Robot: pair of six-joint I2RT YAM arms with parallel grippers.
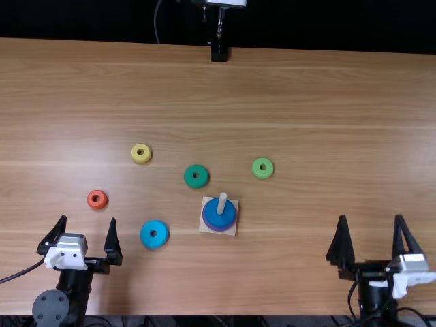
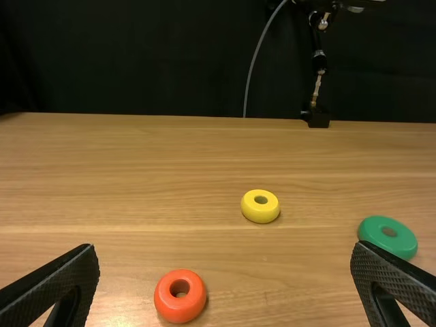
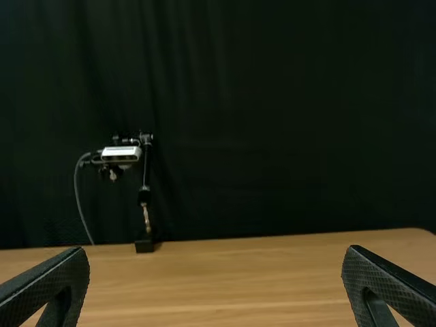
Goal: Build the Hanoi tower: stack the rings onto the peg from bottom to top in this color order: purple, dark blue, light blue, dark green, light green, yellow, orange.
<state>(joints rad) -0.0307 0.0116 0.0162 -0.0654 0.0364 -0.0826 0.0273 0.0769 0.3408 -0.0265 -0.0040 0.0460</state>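
Note:
In the top view my left gripper (image 1: 82, 235) stands open at the lower left, and my right gripper (image 1: 370, 235) is open at the lower right. A wooden base (image 1: 228, 229) holds a peg (image 1: 222, 203) with a dark blue ring (image 1: 219, 216) over a purple ring (image 1: 206, 219). Loose on the table lie a light blue ring (image 1: 154, 234), a dark green ring (image 1: 197, 176), a light green ring (image 1: 262, 168), a yellow ring (image 1: 141, 153) and an orange ring (image 1: 97, 199). Ahead of my left gripper (image 2: 225, 289) are the orange ring (image 2: 180, 296) and yellow ring (image 2: 260, 206). The right gripper (image 3: 216, 289) holds nothing.
A camera stand (image 1: 219, 52) stands at the far edge of the wooden table (image 1: 327, 102), with a dark curtain (image 3: 272, 136) behind it. The ring base lies between the two arms, nearer the table's front edge.

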